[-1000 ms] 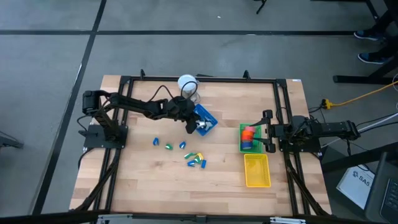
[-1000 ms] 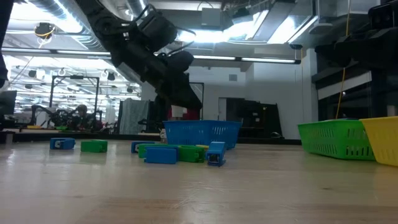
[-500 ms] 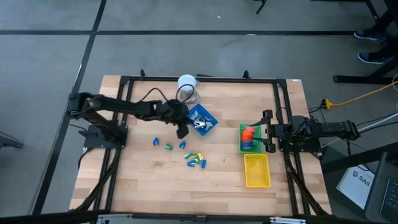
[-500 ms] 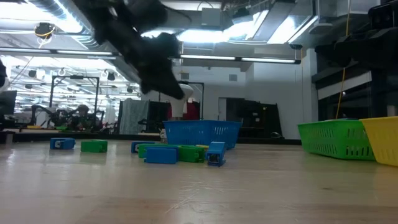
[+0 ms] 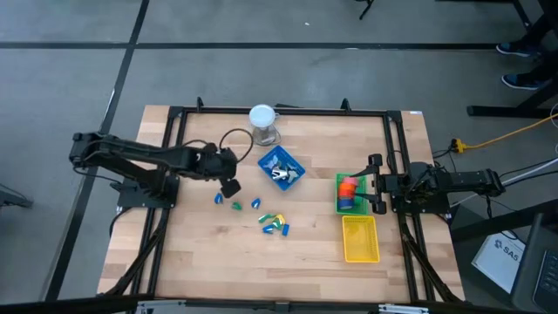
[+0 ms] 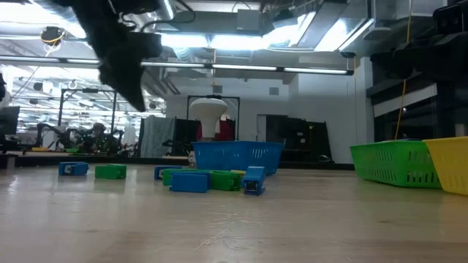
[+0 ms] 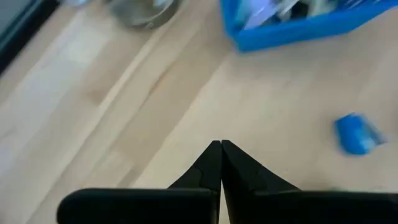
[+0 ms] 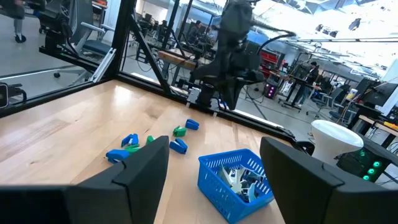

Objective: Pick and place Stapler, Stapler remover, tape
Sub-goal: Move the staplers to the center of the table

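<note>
My left gripper [image 5: 230, 187] hangs shut and empty above the table, left of the blue basket [image 5: 281, 168], which holds the grey metal staple removers [image 5: 281, 174]. In its wrist view the shut fingertips [image 7: 221, 145] meet over bare wood, with a blue stapler [image 7: 357, 134] to one side. Small green, blue and yellow staplers [image 5: 274, 225] lie flat on the table near the middle. Orange and red tape pieces [image 5: 348, 187] sit in the green basket [image 5: 338, 206]. My right gripper [image 5: 373, 185] waits open beside that green basket.
A yellow basket [image 5: 360, 238] stands near the green one. A white-shaded lamp [image 5: 262, 123] stands behind the blue basket by the far edge. More staplers [image 5: 236, 206] lie close under the left gripper. A black frame [image 5: 279, 110] rings the table.
My left gripper has drawn back from over the blue basket toward the table's left edge, rising as it went in the low view. Baskets, staplers and the right arm have stayed put.
</note>
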`<action>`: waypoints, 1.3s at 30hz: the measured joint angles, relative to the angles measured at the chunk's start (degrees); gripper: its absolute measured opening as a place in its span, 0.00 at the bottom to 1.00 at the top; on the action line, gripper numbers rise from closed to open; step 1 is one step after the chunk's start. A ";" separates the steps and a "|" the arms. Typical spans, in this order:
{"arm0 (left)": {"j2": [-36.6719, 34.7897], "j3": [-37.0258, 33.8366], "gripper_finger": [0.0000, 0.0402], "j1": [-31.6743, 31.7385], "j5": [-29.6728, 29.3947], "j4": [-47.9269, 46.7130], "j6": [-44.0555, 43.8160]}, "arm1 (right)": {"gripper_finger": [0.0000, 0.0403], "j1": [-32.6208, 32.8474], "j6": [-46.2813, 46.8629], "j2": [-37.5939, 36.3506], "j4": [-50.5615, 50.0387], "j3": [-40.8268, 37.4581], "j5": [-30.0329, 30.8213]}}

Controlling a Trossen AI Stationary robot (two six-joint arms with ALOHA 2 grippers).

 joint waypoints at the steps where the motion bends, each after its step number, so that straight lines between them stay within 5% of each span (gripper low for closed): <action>1: 0.00 0.00 0.00 -0.72 -1.29 -1.91 -0.90 | 0.64 -0.02 -0.02 -0.02 0.00 -0.02 0.00; 11: 0.15 0.00 0.00 -8.59 -7.27 -12.96 3.39 | 0.64 -0.02 -0.02 0.00 0.00 0.00 0.00; 18: 0.17 -0.47 0.00 -12.57 -7.75 -19.69 -4.31 | 0.64 0.00 -0.02 0.00 0.00 -0.01 0.00; 27: 0.79 -9.95 0.00 -15.01 -3.65 -13.59 -15.51 | 0.64 -0.01 -0.02 0.00 0.00 0.00 0.00; 39: 0.79 -19.36 0.00 -14.77 8.62 6.89 -11.87 | 0.64 -0.02 -0.01 -0.01 0.00 -0.01 0.00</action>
